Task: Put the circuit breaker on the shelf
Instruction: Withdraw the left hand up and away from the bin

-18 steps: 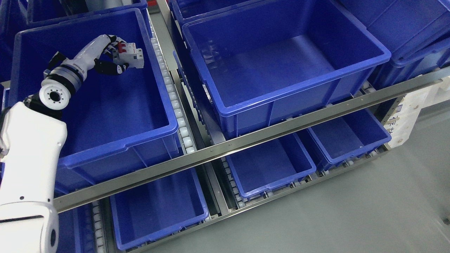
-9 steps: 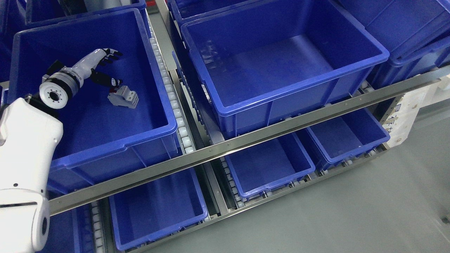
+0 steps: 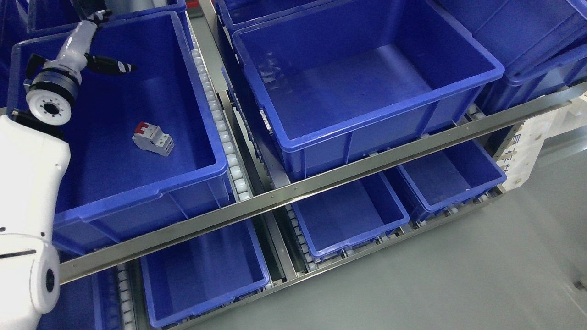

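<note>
Since it lies loose in the bin: circuit breaker (image 3: 152,139) is judged hard, light, blocky
Hold: flat sides are best pinched
Left hand (image 3: 91,41): fingers spread, nothing held

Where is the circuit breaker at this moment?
In the head view, the circuit breaker lies on the floor of the large blue bin at upper left, apart from the open left hand raised above the bin's far end.

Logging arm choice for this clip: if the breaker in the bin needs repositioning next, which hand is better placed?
Left. The left hand, fingers open and empty, hovers above the blue bin where the circuit breaker lies. No right arm shows in the head view.
</note>
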Robot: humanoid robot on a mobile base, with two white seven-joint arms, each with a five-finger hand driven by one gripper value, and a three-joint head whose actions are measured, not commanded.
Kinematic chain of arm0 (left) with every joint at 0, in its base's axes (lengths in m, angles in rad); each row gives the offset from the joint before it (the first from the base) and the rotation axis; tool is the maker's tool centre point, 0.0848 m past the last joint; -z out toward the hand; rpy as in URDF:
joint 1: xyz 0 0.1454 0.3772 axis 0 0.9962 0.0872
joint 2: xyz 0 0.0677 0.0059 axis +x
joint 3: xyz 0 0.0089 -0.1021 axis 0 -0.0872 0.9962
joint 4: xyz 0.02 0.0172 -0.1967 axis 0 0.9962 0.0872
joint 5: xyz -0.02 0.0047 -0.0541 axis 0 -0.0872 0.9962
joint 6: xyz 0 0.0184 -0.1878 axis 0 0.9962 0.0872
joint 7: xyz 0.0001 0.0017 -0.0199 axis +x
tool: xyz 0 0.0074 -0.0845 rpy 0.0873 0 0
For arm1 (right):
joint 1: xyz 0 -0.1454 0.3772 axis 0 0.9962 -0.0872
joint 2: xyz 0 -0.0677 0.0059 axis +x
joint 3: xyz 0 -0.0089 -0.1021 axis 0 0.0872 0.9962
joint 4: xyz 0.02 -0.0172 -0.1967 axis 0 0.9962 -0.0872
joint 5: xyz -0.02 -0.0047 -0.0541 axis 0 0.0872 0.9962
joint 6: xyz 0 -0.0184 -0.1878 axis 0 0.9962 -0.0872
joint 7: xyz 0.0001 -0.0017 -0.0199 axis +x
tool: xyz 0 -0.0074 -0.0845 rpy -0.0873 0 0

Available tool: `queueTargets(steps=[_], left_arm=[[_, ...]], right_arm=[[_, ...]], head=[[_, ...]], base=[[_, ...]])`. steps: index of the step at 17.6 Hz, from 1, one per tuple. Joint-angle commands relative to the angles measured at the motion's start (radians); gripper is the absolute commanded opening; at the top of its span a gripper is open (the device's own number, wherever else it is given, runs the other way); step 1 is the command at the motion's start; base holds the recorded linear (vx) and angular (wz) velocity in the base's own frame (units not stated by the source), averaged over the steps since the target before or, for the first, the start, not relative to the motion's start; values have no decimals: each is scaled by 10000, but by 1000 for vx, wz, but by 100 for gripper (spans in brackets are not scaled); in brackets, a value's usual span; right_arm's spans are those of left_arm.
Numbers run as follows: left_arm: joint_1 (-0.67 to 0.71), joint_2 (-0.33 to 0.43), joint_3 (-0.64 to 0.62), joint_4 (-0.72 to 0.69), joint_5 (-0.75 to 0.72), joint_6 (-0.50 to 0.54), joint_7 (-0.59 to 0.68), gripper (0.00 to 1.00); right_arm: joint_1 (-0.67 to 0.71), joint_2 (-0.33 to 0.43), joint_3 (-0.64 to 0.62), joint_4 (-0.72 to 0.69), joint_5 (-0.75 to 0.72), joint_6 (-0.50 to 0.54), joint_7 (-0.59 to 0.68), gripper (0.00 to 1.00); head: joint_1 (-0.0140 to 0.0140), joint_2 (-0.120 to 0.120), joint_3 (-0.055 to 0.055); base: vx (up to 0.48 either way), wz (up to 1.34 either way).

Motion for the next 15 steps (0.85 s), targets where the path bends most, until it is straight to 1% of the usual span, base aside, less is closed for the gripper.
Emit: queueTargets(steps=[1,2,3,5,6,7,10,15], left_arm=[[957,-992,3894,-3602,3740,45,193,99],[1660,-1191,3894,-5008,4142,440,209,99],[2563,-1436,3925,-6799,4161,1295,254,100],[4556,-2201,3864,-10129,4161,2830,255,100],[5037,-2387,3833,-10829,4161,3065,285,100],[5254,-2404,3802,-11033,4161,3067,286,100],[5486,-2298,3833,-11081,4161,3052,286,100],[5563,-2037,3925,-11128,4161,3052,240,100]], right_arm=[[1,-175,199,0,-14,358,-12,100],[1,-175,199,0,1,358,-13,100],[1,-175,199,0,1,358,-13,100],[1,-175,199,0,1,358,-12,100],[1,-175,199,0,1,358,3,100],[1,-175,199,0,1,358,-12,100],[1,-175,199,0,1,358,3,100],[1,-175,199,0,1,358,3,100]], head=[[0,0,0],[0,0,0],[0,0,0],[0,0,0],[0,0,0],[0,0,0],[0,0,0],[0,0,0]], base=[[0,0],[-2,-13],[-2,-13],[-17,-35],[-14,-45],[-6,-46],[-6,-51],[1,-67]])
